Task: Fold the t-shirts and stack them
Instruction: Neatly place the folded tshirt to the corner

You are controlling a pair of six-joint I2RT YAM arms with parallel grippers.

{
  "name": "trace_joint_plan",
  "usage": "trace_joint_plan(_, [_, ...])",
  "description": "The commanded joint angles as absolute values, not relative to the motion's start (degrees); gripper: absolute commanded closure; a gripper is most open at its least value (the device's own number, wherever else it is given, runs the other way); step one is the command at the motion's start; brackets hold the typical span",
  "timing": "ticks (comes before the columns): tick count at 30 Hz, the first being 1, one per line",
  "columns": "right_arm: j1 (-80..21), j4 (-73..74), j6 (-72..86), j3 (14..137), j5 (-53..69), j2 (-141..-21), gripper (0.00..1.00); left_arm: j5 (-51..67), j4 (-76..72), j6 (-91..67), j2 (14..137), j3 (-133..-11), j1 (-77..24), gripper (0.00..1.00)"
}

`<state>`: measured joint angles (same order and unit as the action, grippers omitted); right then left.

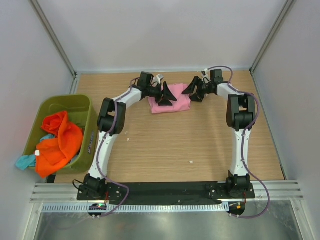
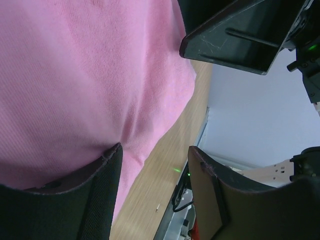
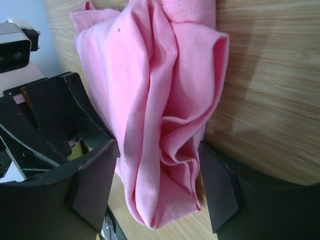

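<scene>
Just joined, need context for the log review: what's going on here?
Both arms reach to the far side of the table, working on one pink t-shirt that lies bunched there. The right arm has its jaws around a gathered end of it; the left arm has half-open jaws at the other edge. The green bin holds orange shirts and a teal shirt.

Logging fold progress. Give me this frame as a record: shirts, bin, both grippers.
pink t-shirt: bunched, far centre of table
left gripper: half open, one finger over the shirt
right gripper: fingers either side of a bunched fold; grip unclear
green bin: left of table, holds orange t-shirts; teal t-shirt spilling over its rim
stack: none yet
</scene>
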<state>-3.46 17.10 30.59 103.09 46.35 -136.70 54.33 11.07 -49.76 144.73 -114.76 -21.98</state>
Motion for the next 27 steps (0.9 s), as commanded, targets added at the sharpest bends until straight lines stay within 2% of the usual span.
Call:
trace_joint_plan(1, [-3.6,14.7,32.5,104.1,47.9,-139.2,0.28,54.5,12.0,-47.5,144.7,-113.9,-21.5,0.43])
trace_joint_plan(12, [-5.3,15.1,32.3,103.5,49.0,-141.7,0.32,53.3,13.7,-46.3,144.4,-112.9,-21.5,0.44])
trace_joint_plan(18, [-6.9,18.7,28.5,104.0,46.1,-141.5,0.41,53.1,13.5,-46.7,144.6,-113.0,-21.2,0.44])
trace_joint_plan(21, [-7.5,18.9,28.2,103.4,45.4,-141.2,0.54,53.1,13.4,-46.8,144.4,-112.9,-20.8,0.44])
trace_joint_plan(23, [-7.5,19.0,27.8,103.4,45.1,-140.8,0.74,53.2,13.3,-46.8,144.1,-112.8,-20.6,0.44])
trace_joint_plan(24, [-7.4,19.5,27.3,103.6,43.8,-140.6,0.9,53.2,13.2,-46.6,143.6,-112.5,-20.3,0.44])
trace_joint_plan(25, [-7.2,21.0,26.6,104.0,43.0,-140.0,0.97,53.3,13.2,-46.5,143.4,-112.2,-20.1,0.44])
trace_joint_plan(27, [-6.5,22.6,23.7,105.4,40.9,-139.1,0.99,53.4,13.8,-45.1,142.5,-112.2,-19.6,0.41])
